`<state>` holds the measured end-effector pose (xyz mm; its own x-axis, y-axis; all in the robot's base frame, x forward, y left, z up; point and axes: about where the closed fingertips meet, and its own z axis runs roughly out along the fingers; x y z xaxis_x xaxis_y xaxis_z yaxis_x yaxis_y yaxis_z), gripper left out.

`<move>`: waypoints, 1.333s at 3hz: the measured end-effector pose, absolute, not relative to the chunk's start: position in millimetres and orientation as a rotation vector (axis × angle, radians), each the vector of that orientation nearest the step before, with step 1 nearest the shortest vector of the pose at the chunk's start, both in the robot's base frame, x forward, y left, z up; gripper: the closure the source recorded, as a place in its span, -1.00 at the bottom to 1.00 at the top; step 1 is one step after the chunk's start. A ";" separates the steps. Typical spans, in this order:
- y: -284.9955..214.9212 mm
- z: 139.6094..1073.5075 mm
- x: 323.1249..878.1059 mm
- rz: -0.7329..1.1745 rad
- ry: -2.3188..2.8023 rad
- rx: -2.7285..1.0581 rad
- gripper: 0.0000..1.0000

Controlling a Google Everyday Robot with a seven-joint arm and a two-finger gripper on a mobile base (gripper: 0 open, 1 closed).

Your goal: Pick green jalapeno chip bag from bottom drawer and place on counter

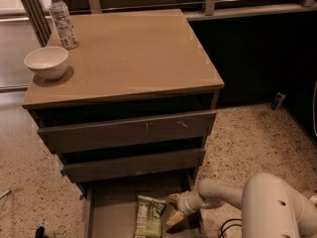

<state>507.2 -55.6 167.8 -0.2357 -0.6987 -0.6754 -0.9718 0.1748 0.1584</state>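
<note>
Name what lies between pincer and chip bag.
Camera view: only a thin bare strip of bottom drawer floor separates the green jalapeno chip bag from the pincer at its right.

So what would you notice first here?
The white robot arm reaching low, its gripper right beside the green jalapeno chip bag lying in the open bottom drawer. Up on the counter stand a white bowl and a water bottle.
</note>
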 end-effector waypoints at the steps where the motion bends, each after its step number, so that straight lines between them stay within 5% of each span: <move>1: -54.6 154.7 522.0 0.823 1.981 -1.545 -0.16; 4: -30.6 141.4 546.2 0.871 1.910 -1.549 -0.20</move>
